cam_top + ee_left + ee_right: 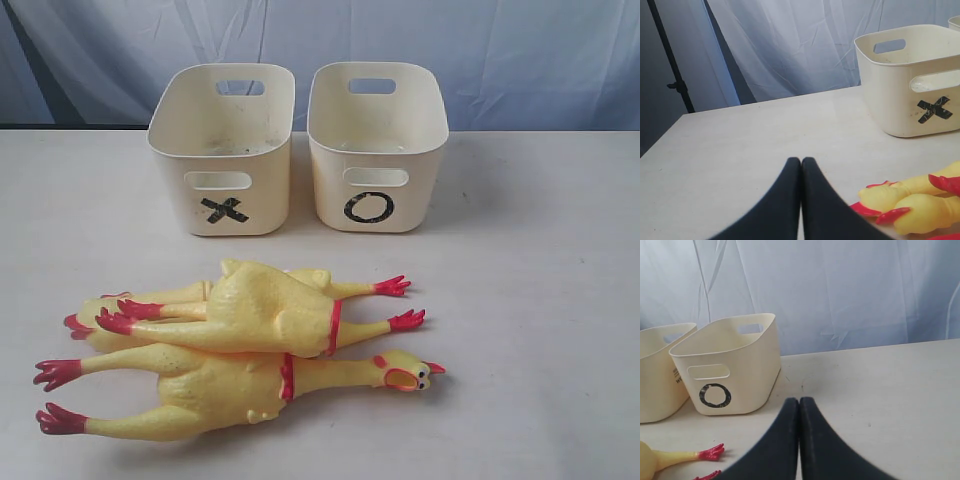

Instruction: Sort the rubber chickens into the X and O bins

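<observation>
Yellow rubber, smooth and faintly glossy, makes up the three chickens, which lie heaped lengthwise on the table, near the fronts of both bins but touching neither. One rests on top of the other two. The front chicken points its gaping orange beak to the right and its red feet to the left. The X bin and the O bin are cream plastic tubs with rounded corners and cut-out handles. They stand side by side, nearly touching, and as far as we can see inside, neither holds a chicken. We judge that sorting has not begun and the first pick is the step in hand. The left claw has its dark tapered fingers pressed together with nothing between them, and red feet lie just beside it. The right claw is likewise pressed together and empty, facing right of the O bin. The next move calls for one claw to spread and come down on the top chicken, since lifting a lower one would likely drag the heap. We expect the soft body to squash under the grip, and a chicken this long may need to go into its tub end first. Which chicken belongs in which bin we cannot tell.
</observation>
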